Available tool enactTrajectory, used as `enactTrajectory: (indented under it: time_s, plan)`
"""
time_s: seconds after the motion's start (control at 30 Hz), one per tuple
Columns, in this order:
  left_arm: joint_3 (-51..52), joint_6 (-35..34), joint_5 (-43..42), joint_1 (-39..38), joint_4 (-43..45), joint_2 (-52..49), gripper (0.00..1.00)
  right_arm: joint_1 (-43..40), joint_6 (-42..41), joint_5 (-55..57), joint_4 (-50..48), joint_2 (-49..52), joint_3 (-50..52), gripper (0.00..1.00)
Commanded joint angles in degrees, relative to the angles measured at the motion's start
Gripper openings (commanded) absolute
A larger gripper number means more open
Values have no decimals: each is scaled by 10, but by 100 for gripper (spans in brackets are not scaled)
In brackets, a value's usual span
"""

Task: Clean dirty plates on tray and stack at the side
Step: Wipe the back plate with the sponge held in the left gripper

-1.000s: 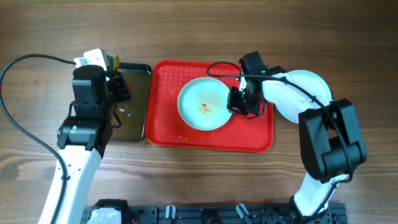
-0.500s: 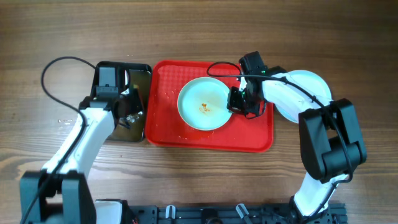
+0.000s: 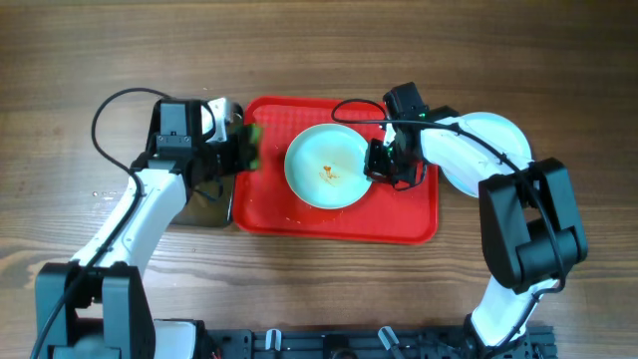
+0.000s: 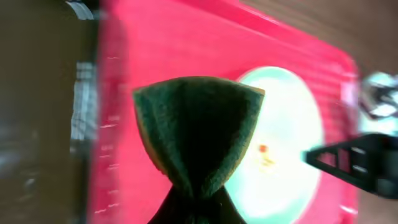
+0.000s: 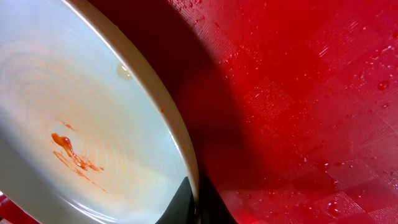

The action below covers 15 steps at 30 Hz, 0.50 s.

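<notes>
Here the right hand (image 3: 378, 164) clamps the plate (image 3: 317, 152) rim.

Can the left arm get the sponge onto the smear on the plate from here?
Probably yes. The left gripper holds the sponge over the left edge of the tray, with nothing between it and the plate. The right gripper pinches only the plate's right rim, leaving the smear open.

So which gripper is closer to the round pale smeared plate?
Right. The right gripper pinches the rim of the round pale plate; the left gripper, holding a green sponge, is over the red plastic tray, left of the plate.
</notes>
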<state>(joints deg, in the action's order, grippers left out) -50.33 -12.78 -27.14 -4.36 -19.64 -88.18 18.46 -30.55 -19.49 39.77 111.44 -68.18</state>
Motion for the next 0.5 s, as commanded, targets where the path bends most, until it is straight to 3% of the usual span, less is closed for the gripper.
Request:
enactTrajectory:
  time_s: [0.0, 0.23, 0.47]
  plan:
    - [-4, -37, -73, -37, 23, 3, 4, 1, 5, 16, 1, 14, 4, 4]
    - [-4, -154, -78, -144, 134, -66, 4, 1, 6, 16, 1, 14, 4, 4]
    - [-4, -210, -84, -238, 248, -149, 4, 1, 6, 16, 1, 14, 4, 4]
